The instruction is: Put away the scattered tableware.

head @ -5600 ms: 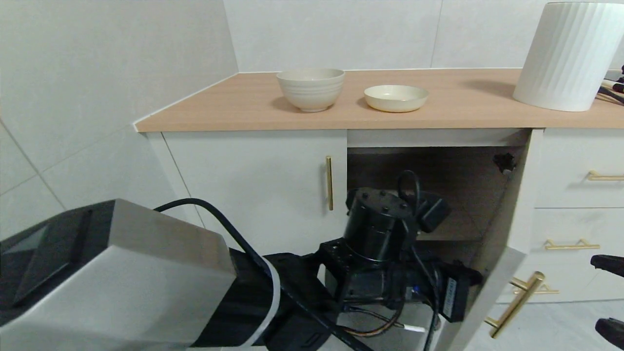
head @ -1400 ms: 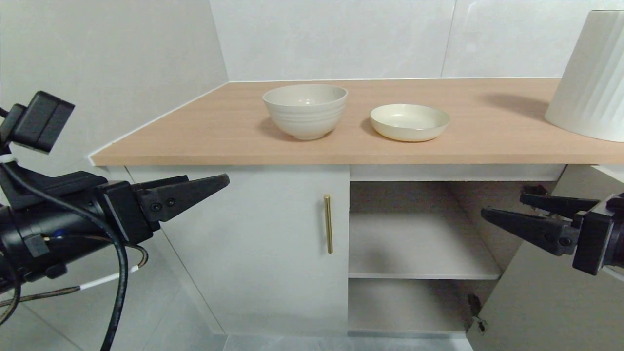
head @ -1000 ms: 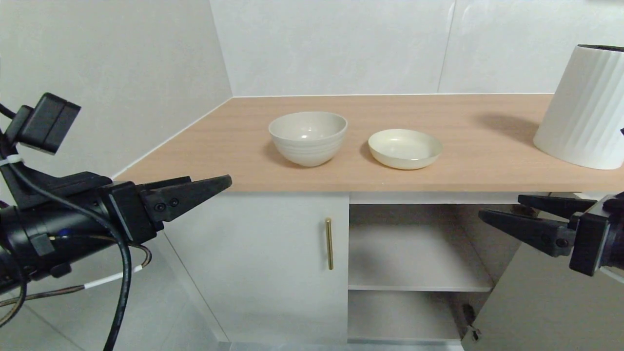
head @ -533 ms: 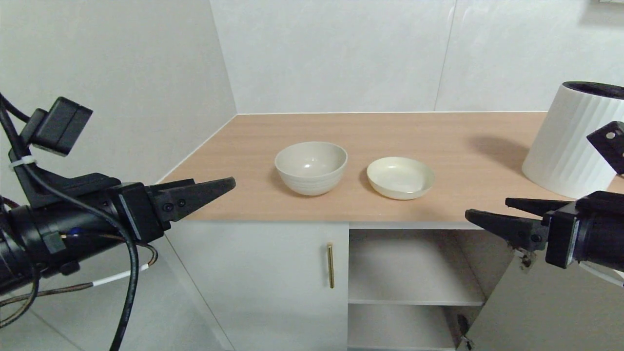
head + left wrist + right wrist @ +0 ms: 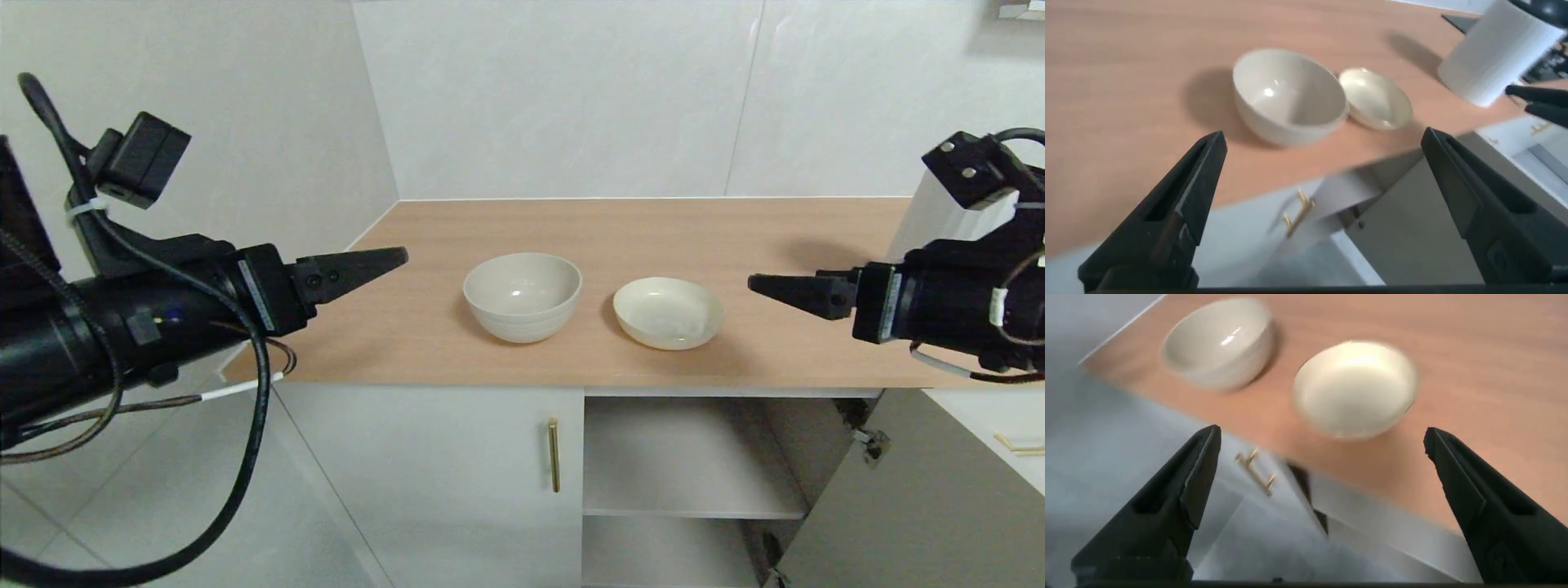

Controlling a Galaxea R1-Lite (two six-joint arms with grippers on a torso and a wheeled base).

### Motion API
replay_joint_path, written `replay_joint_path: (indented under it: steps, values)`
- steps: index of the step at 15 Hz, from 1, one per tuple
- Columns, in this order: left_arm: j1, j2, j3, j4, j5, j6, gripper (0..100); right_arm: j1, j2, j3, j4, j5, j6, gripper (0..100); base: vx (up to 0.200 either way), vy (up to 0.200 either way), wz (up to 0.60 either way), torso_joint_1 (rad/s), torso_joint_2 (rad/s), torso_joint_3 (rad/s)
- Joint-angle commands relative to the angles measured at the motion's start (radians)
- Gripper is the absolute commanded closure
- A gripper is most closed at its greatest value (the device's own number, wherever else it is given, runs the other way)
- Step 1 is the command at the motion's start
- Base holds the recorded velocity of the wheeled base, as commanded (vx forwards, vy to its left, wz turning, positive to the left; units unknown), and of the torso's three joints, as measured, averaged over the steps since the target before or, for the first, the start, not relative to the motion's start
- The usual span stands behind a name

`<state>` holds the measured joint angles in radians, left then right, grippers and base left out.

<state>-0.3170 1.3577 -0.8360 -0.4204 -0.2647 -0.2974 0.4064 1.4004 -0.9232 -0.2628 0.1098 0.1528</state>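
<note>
A deep cream bowl [image 5: 522, 296] and a shallow cream dish [image 5: 668, 312] sit side by side on the wooden countertop [image 5: 620, 229]. My left gripper [image 5: 392, 260] hovers at counter height to the left of the bowl, apart from it. My right gripper [image 5: 763, 286] hovers to the right of the dish, also apart. In the left wrist view the left gripper [image 5: 1323, 140] stands wide open, with the bowl [image 5: 1290, 96] and dish [image 5: 1374, 98] beyond it. The right gripper [image 5: 1320, 434] is wide open too, with the dish [image 5: 1355, 388] and bowl [image 5: 1218, 341] ahead.
A tall white ribbed container [image 5: 922, 220] stands at the counter's right, behind my right arm. Below the counter, the right cabinet door [image 5: 857, 506] hangs open onto a bare shelf [image 5: 694, 465]. The left door with its gold handle [image 5: 554, 455] is closed. Tiled walls bound the left and back.
The head view has risen, so the counter sits lower in the picture. The left arm has lifted to counter height, with the right gripper now over the countertop.
</note>
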Motion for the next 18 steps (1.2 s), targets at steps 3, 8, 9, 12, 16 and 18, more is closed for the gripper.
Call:
replay_joint_path:
  steps: [3, 8, 9, 12, 16, 18]
  values:
    - [-0.005, 0.132, -0.173, 0.120, 0.004, 0.000, 0, -0.043, 0.218, -0.284, 0.211, -0.056, 0.122, 0, 0.000, 0.000, 0.00, 0.000, 0.00, 0.000]
    - [-0.076, 0.347, -0.519, 0.568, 0.243, -0.042, 0, 0.005, 0.238, -0.307, 0.284, -0.271, 0.146, 0, 0.000, 0.000, 0.00, 0.000, 0.00, 0.000]
    - [-0.100, 0.402, -0.546, 0.548, 0.288, -0.065, 0, 0.009, 0.233, -0.306, 0.284, -0.291, 0.146, 0, 0.000, 0.000, 0.00, 0.000, 0.00, 0.000]
    - [-0.128, 0.528, -0.603, 0.506, 0.427, -0.080, 0, 0.012, 0.223, -0.304, 0.284, -0.295, 0.148, 0, 0.000, 0.000, 0.00, 0.000, 0.00, 0.000]
    - [-0.128, 0.589, -0.635, 0.494, 0.438, -0.098, 0, 0.012, 0.223, -0.298, 0.284, -0.295, 0.148, 0, 0.000, 0.000, 0.00, 0.000, 0.00, 0.000]
    - [-0.128, 0.600, -0.635, 0.468, 0.438, -0.109, 0, 0.012, 0.221, -0.298, 0.283, -0.295, 0.148, 0, 0.000, 0.000, 0.00, 0.000, 0.00, 0.000]
